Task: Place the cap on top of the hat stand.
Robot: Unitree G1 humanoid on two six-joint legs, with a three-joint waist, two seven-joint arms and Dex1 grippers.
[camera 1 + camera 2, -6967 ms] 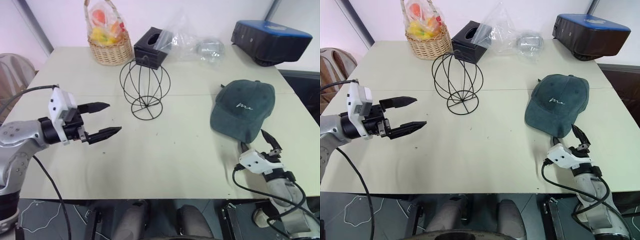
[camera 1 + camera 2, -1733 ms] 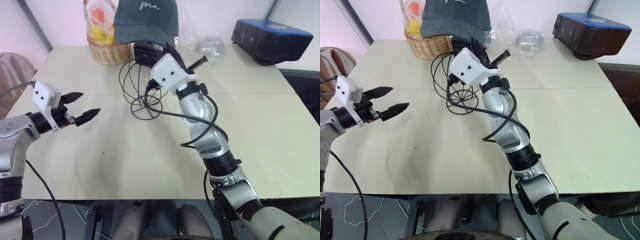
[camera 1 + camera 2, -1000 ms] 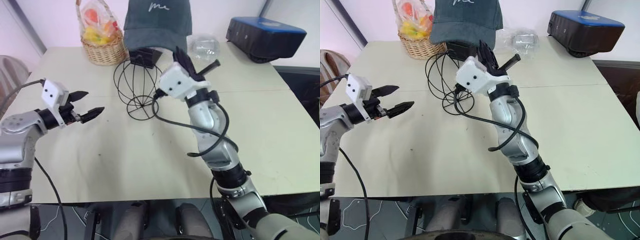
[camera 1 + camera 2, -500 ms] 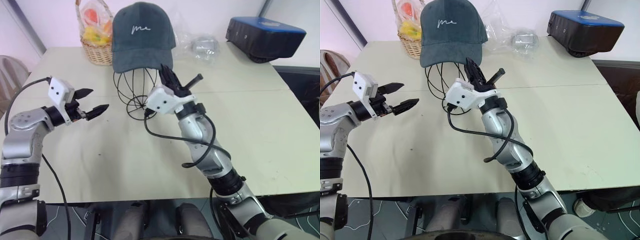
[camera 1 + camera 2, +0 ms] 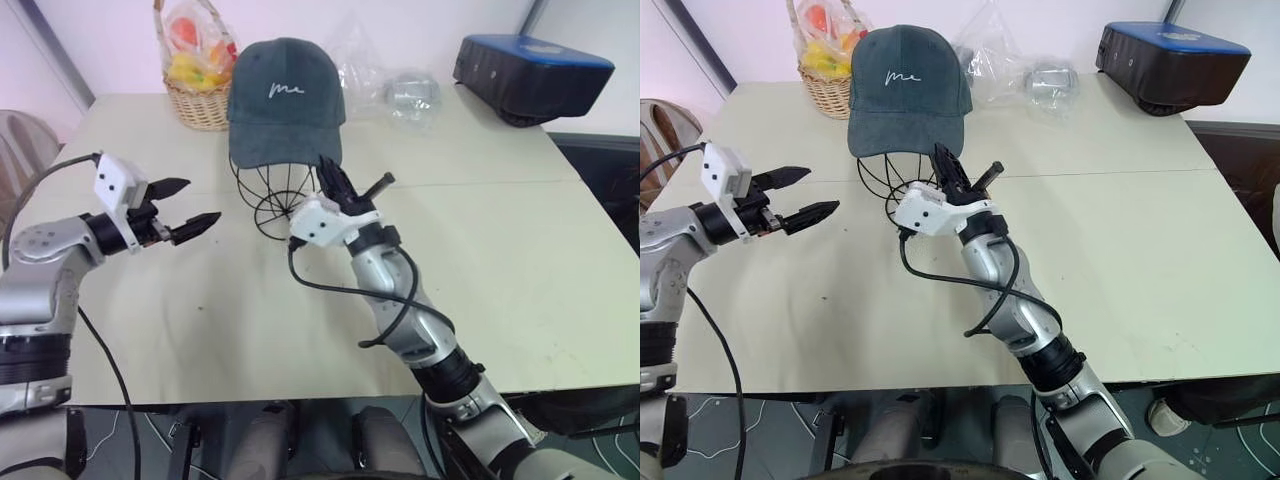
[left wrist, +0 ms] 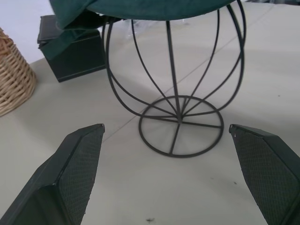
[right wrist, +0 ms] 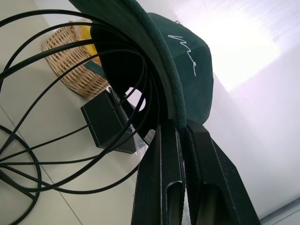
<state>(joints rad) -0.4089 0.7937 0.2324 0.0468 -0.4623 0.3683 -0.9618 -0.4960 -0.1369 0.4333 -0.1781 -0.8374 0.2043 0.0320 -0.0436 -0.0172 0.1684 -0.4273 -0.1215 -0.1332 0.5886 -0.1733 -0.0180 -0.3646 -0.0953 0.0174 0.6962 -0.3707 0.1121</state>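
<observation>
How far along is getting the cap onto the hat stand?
Nearly done. The dark teal-green fabric cap already sits over the top of the black wire globe-shaped hat stand. In hand: the right end effector is shut on the cap's brim edge. Left: release and withdraw. The left end effector is open, beside the stand.

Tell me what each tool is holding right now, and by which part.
The right tool pinches the dark teal-green fabric cap by its brim edge. The left tool holds nothing.

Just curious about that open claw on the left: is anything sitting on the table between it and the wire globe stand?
No. In the left wrist view, only bare table lies between the open left gripper and the hat stand.
</observation>
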